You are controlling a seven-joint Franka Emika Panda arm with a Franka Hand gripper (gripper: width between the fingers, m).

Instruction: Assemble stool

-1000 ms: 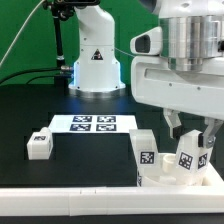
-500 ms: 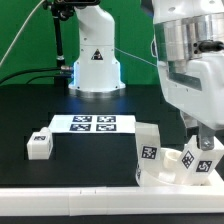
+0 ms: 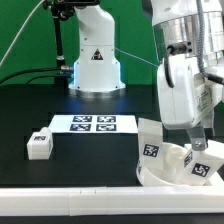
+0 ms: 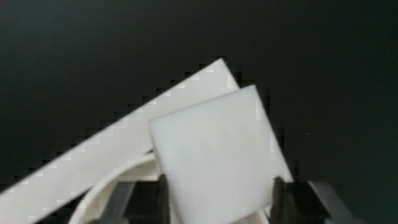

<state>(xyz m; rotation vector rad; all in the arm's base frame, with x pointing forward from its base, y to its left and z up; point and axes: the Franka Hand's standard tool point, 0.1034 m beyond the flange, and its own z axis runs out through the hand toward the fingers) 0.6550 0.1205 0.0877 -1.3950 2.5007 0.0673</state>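
The stool's white seat (image 3: 162, 174) lies at the front of the table on the exterior view's right. One tagged leg (image 3: 150, 148) stands on it, leaning a little. My gripper (image 3: 197, 148) comes down over the seat's right part and is shut on a second white leg (image 3: 205, 169), which it holds at a tilt. In the wrist view this leg (image 4: 217, 150) fills the space between the two dark fingers (image 4: 139, 203), and a white slanted edge (image 4: 125, 140) shows behind it. A third leg (image 3: 39, 145) lies alone on the exterior view's left.
The marker board (image 3: 93, 123) lies flat mid-table. A long white border rail (image 3: 70, 200) runs along the front edge. The robot base (image 3: 96, 60) stands at the back with a green backdrop behind it.
The arm has swung toward the exterior view's right and twisted, carrying the held leg with it and tilting it. The leaning leg on the seat shifted slightly. The lone leg stayed put.
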